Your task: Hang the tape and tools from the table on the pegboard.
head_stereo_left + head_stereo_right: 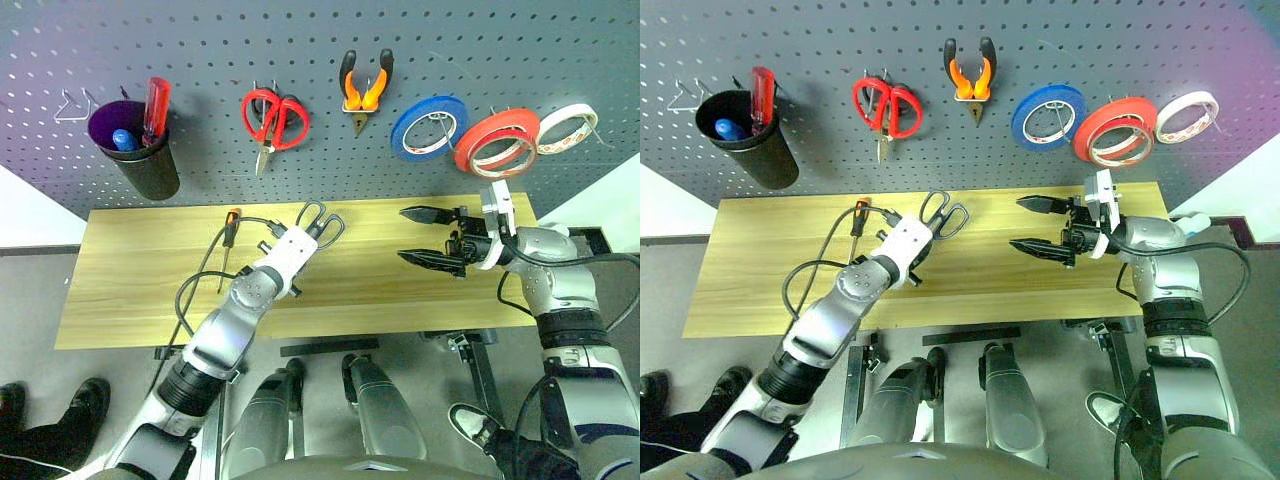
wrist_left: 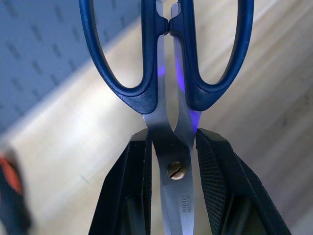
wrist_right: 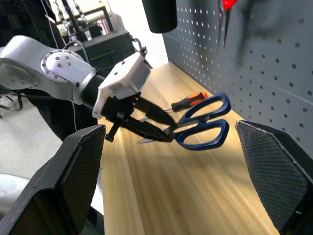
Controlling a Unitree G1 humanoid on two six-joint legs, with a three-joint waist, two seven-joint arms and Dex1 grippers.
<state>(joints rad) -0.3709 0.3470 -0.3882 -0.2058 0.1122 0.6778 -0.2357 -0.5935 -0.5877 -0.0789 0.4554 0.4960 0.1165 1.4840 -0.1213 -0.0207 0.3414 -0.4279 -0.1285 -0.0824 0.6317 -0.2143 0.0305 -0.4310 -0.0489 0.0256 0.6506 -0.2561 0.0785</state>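
My left gripper [image 1: 308,233] is shut on the blades of the blue-handled scissors [image 1: 322,222], which it holds a little above the table [image 1: 130,290]. In the left wrist view its pads [image 2: 211,169] clamp the blades beside the pivot screw, with the handle loops pointing away. My right gripper [image 1: 432,238] hangs open and empty to the right of them, pointing left at the scissors [image 3: 203,122]. The orange-black screwdriver [image 1: 229,235] lies on the table near the back edge. On the pegboard [image 1: 300,40] hang the orange-handled pliers [image 1: 362,90] and the red-orange tape [image 1: 497,142].
Red-handled scissors [image 1: 273,120], a blue tape roll [image 1: 430,127] and a white tape roll [image 1: 567,128] also hang on the pegboard. At its left a black cup [image 1: 140,150] holds a red screwdriver. An empty wire hook [image 1: 75,105] sits far left. A person's black shoes [image 1: 50,410] stand on the floor at lower left.
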